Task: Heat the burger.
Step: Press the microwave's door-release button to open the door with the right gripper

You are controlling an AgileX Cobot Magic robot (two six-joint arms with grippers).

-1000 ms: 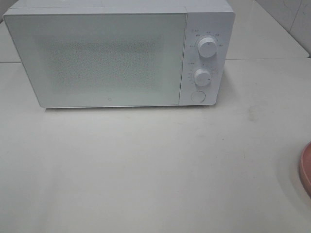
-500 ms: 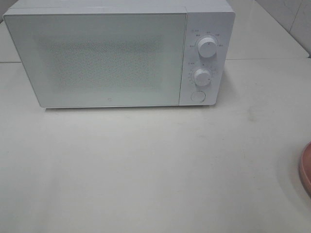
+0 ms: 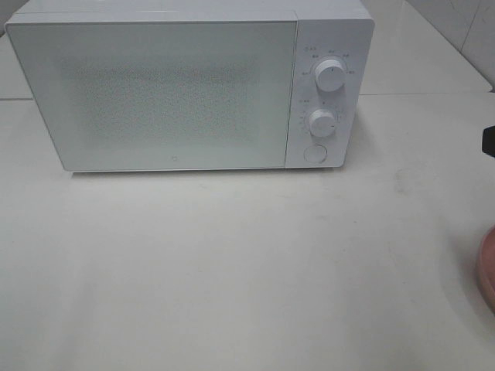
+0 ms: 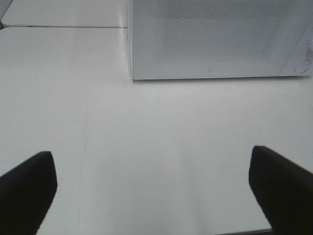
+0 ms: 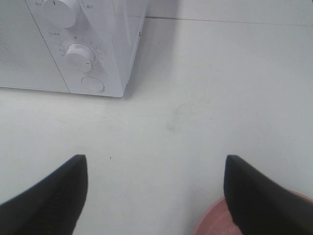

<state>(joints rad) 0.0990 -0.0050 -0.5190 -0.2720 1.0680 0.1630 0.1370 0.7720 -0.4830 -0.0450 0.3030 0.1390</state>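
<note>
Left gripper (image 4: 151,152) and right gripper (image 5: 155,161) gape wide, empty. Burger is out of view. Pink plate (image 5: 211,221) sits toward the worktop's (image 3: 232,270) right edge; a careless right-arm reach could knock it off.

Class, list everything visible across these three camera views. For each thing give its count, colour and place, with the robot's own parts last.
microwave: one, white, back of the table, door shut
knobs: two, white, upper knob above lower knob on the microwave's right panel
button: one, white, below the lower knob
plate: one, pinkish-red, right edge of the high view, partly cut off
table: one, off-white, under everything
burger: none visible
left gripper: one, black, open, over bare table before the microwave
right gripper: one, black, open, empty, beside the plate
</note>
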